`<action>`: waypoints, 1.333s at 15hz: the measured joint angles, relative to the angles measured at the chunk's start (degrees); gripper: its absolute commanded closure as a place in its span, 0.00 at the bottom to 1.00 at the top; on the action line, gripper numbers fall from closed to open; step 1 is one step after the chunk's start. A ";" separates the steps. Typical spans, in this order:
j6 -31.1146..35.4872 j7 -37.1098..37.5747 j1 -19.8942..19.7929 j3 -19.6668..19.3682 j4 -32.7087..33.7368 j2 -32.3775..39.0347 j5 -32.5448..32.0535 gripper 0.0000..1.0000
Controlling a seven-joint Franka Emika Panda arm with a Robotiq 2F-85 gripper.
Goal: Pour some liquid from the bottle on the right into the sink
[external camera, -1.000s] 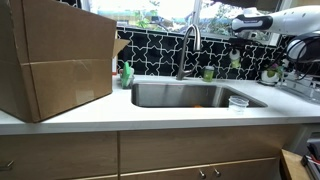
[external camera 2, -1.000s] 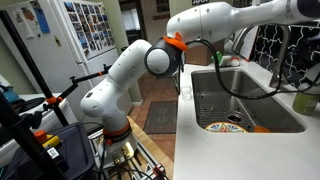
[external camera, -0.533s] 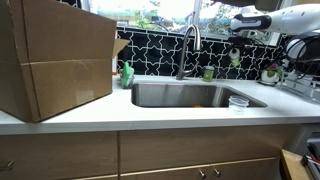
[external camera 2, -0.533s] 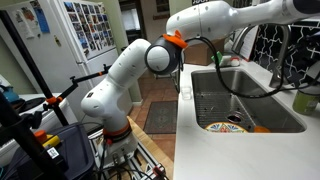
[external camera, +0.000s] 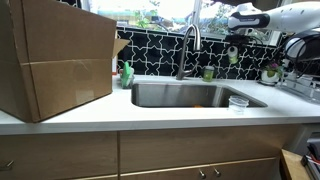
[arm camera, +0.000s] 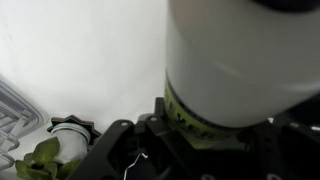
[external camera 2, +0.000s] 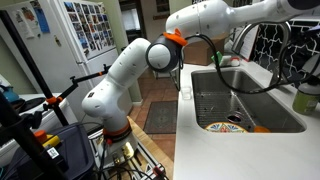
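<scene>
The pale whitish bottle point(external camera: 232, 57) with a green band hangs in the air at the back right, above the counter and right of the faucet point(external camera: 188, 45). My gripper point(external camera: 234, 47) is shut on it from above. In the wrist view the bottle point(arm camera: 230, 60) fills the upper right of the frame, and the gripper point(arm camera: 205, 128) has its dark jaws closed round the green-banded end. The steel sink point(external camera: 185, 95) lies below and to the left. It also shows in an exterior view point(external camera 2: 240, 95), where the gripper is out of frame.
A large cardboard box point(external camera: 55, 55) stands left of the sink. A green soap bottle point(external camera: 127, 75) and a short green container point(external camera: 208, 73) stand behind it. A clear cup point(external camera: 238, 102) and a plant point(external camera: 270, 72) are at the right. A plate point(external camera 2: 224, 126) lies in the basin.
The arm has moved slightly up and to the left, carrying the bottle with it. Nothing else has moved.
</scene>
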 measured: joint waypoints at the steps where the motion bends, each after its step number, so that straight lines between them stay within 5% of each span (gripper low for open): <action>1: -0.01 -0.03 0.98 -0.34 0.01 -0.42 -1.01 0.62; 7: 1.52 0.06 7.75 -3.89 -0.01 -3.48 -8.92 0.62; 20: 19.45 5.06 19.86 -12.61 -6.82 -6.20 -27.80 0.62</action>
